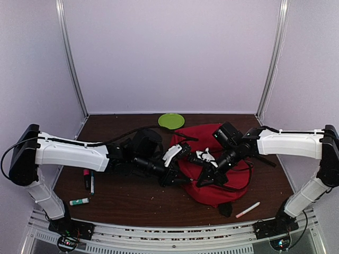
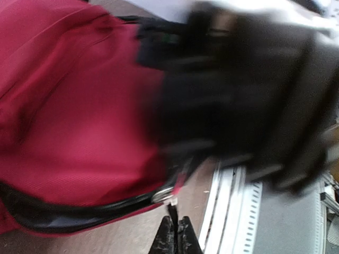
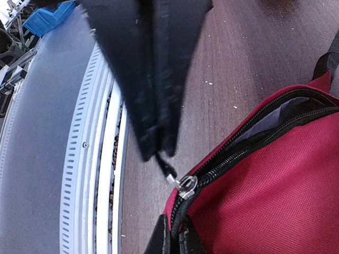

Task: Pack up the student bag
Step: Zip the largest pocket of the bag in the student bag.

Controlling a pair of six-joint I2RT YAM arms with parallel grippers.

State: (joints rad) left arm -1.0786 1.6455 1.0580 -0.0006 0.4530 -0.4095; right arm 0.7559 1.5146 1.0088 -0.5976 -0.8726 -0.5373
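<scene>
Finds the bag (image 1: 225, 190) lying flat right of the table's (image 1: 137, 206) centre, nearer the right edge than the left, both arms meeting over its left side. Records the left claw (image 2: 175, 225) pinched shut on the thin pull (image 3: 165, 168) of the slider (image 3: 186, 184), presumably to draw the zip along. Notes the right claw (image 3: 170, 237) apparently clamped on the bag's black trim (image 3: 177, 211) just beside the slider, most likely to hold the fabric taut against that pull; cannot fully confirm the grip, the tips sitting at the view's bottom edge. Sees the zip partly open, grey lining (image 3: 275, 119) showing within. Judges the step in hand as opening the bag, packing not yet begun. Lists loose items outside it: markers (image 1: 86, 176) and glue stick (image 1: 79, 201) toward the near left corner, pen (image 1: 248, 210) toward the near right corner, plate (image 1: 171, 120) at the far edge. Flags a risk of the thin pull slipping from the pinch.
</scene>
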